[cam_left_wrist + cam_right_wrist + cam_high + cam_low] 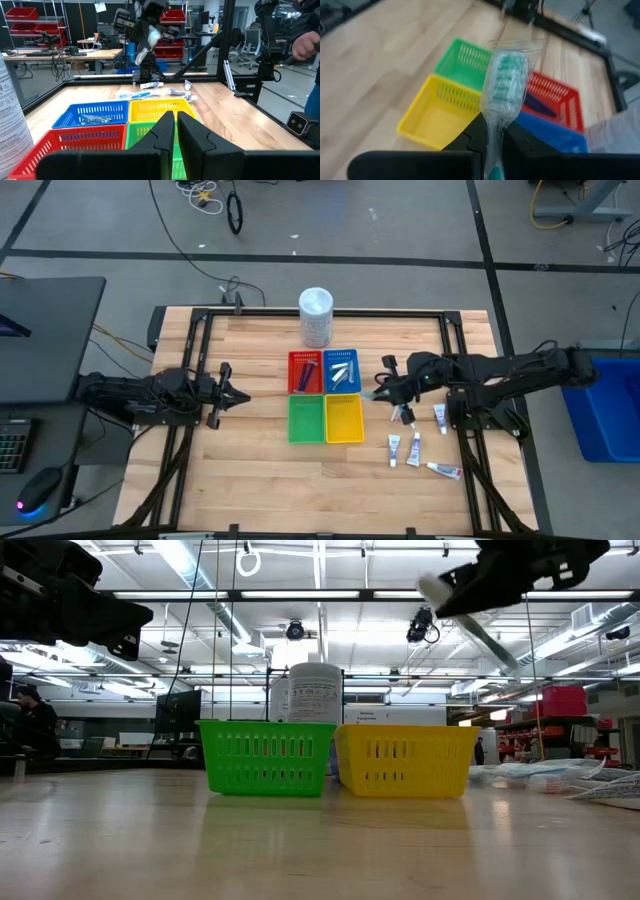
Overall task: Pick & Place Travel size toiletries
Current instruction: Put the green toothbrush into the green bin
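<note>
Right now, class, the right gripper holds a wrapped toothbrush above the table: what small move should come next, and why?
Probably carry it a little farther over the blue tray, then lower it. The right gripper is shut on the wrapped toothbrush, raised just beside that tray, which holds similar wrapped items. The left gripper waits shut, away from the trays.

A grey floor (400,225) crossed by dark tape lines surrounds the wooden bench (260,480), with loose cables (210,200) lying beyond its far edge. A dark desk (45,340) with a keyboard (12,442) and mouse (35,488) stands off the bench's left edge, a blue bin (608,405) off its right. Long ceiling lights (300,595) run overhead. Red bins on shelving (25,20) and work tables (75,52) fill the room behind.
</note>
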You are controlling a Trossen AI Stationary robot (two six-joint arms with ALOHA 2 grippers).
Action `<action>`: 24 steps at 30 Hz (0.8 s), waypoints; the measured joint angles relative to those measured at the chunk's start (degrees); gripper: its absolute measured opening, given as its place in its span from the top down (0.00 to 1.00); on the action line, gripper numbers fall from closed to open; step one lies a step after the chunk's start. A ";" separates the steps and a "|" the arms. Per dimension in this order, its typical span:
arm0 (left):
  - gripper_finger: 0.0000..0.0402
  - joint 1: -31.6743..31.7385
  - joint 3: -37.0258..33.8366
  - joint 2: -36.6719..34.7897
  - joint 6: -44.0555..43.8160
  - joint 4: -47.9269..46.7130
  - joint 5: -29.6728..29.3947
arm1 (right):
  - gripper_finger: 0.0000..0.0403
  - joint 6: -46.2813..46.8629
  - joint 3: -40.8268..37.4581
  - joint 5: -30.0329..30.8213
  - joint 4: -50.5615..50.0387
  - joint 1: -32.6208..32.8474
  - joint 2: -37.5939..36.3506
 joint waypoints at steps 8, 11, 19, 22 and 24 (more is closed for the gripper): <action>0.93 -0.02 0.01 -0.01 0.01 0.00 0.00 | 0.91 0.00 0.01 0.00 5.64 1.88 -0.03; 0.93 -0.01 0.00 -0.01 0.01 0.00 0.00 | 0.91 0.00 0.07 0.02 6.19 2.39 -0.01; 0.93 0.00 0.00 -0.01 0.00 0.00 -0.01 | 0.91 -0.22 7.27 0.02 3.22 2.59 3.24; 0.93 0.00 -0.01 -0.02 0.01 0.00 0.01 | 0.91 -0.20 10.72 0.02 2.41 2.59 5.67; 0.93 0.00 0.01 -0.02 0.01 0.00 0.00 | 0.91 -0.46 12.99 0.02 1.67 2.59 7.63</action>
